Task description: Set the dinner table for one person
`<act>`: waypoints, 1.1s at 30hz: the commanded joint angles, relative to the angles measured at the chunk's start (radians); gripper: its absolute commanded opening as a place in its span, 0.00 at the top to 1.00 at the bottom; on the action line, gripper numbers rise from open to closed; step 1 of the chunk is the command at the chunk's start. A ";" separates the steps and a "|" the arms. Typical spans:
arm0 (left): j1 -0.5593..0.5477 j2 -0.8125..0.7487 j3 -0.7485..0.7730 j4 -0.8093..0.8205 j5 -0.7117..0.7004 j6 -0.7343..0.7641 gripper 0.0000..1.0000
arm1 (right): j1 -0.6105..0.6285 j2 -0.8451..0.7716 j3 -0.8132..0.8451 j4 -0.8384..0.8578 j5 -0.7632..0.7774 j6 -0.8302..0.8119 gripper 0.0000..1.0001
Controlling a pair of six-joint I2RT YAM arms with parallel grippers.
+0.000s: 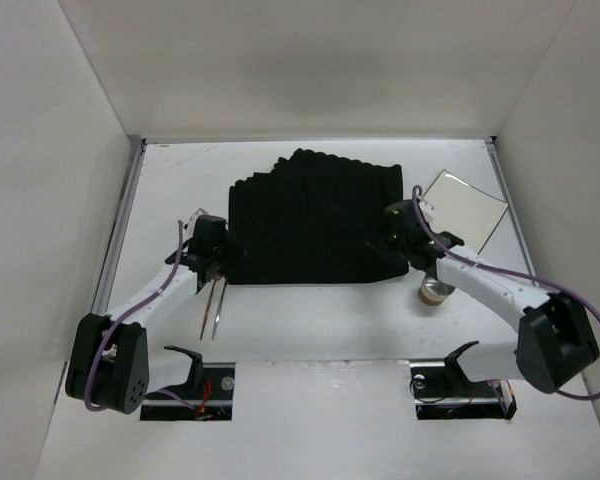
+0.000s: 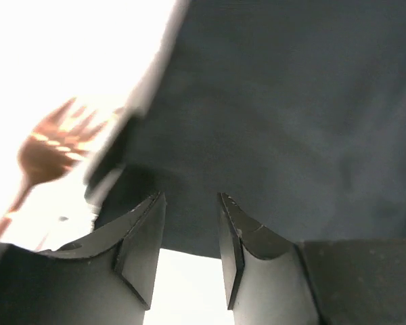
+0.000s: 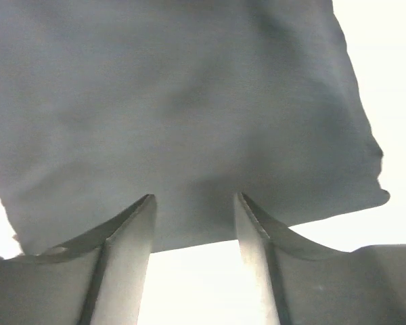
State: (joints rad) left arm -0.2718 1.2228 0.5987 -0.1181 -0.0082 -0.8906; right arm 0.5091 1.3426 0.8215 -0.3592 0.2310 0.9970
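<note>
The dinner table point(image 1: 310, 325) is a white, walled tabletop. A black cloth placemat point(image 1: 315, 215) lies rumpled at its middle. My left gripper point(image 1: 223, 258) is open at the placemat's near left corner; in the left wrist view point(image 2: 193, 196) the cloth edge point(image 2: 271, 122) lies just past the fingertips, with nothing between them. My right gripper point(image 1: 390, 238) is open at the near right corner; in the right wrist view point(image 3: 195, 196) the cloth point(image 3: 183, 108) lies just beyond the tips. Copper cutlery point(image 1: 215, 305) lies by the left arm; a copper fork point(image 2: 51, 152) shows in the left wrist view.
A pale square plate point(image 1: 467, 208) lies at the back right of the placemat. A small brown cup point(image 1: 436, 292) stands under the right forearm. White walls close in the table at the left, right and back.
</note>
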 commanded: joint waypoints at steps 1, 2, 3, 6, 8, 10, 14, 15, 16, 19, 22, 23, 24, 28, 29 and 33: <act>-0.054 -0.045 0.107 -0.025 0.025 0.022 0.65 | -0.010 -0.106 0.123 0.005 -0.073 -0.092 0.40; -0.075 -0.045 0.133 -0.025 0.025 0.022 0.65 | -0.025 -0.138 0.137 0.000 -0.075 -0.100 0.38; -0.097 -0.043 0.156 -0.019 0.025 0.022 0.65 | -0.052 -0.173 0.146 -0.003 -0.076 -0.104 0.36; -0.163 -0.025 0.211 -0.012 0.014 0.024 0.64 | -0.190 -0.272 0.125 0.011 -0.078 -0.097 0.32; -0.197 -0.008 0.225 -0.003 0.011 0.030 0.64 | -0.313 -0.315 0.076 0.025 -0.084 -0.074 0.31; -0.229 0.003 0.227 0.001 0.011 0.030 0.64 | -0.448 -0.341 0.010 0.040 -0.096 -0.029 0.31; -0.266 0.000 0.205 0.006 0.013 0.028 0.64 | -0.663 -0.373 -0.108 0.066 -0.093 0.026 0.32; -0.267 -0.002 0.201 0.006 0.014 0.027 0.64 | -0.701 -0.373 -0.133 0.074 -0.099 0.034 0.32; -0.269 -0.003 0.196 0.009 0.019 0.027 0.64 | -0.744 -0.367 -0.154 0.086 -0.101 0.031 0.32; -0.272 -0.002 0.188 0.021 0.030 0.027 0.64 | -0.847 -0.309 -0.220 0.163 -0.146 0.034 0.33; -0.277 0.000 0.184 0.029 0.042 0.027 0.64 | -0.919 -0.220 -0.255 0.255 -0.226 0.055 0.35; -0.278 0.000 0.179 0.034 0.048 0.027 0.64 | -0.935 -0.192 -0.259 0.291 -0.248 0.057 0.35; -0.280 0.000 0.174 0.038 0.051 0.027 0.64 | -0.947 -0.166 -0.262 0.328 -0.262 0.063 0.35; -0.284 0.007 0.156 0.063 0.068 0.024 0.64 | -0.964 -0.088 -0.285 0.448 -0.298 0.121 0.37; -0.284 0.009 0.150 0.072 0.074 0.022 0.64 | -0.972 -0.073 -0.294 0.462 -0.303 0.144 0.37; -0.280 0.018 0.135 0.095 0.091 0.018 0.64 | -0.973 -0.008 -0.315 0.535 -0.294 0.195 0.38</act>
State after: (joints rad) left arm -0.5499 1.2366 0.7479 -0.0643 0.0345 -0.8726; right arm -0.4564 1.3041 0.5194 0.0357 -0.0437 1.1294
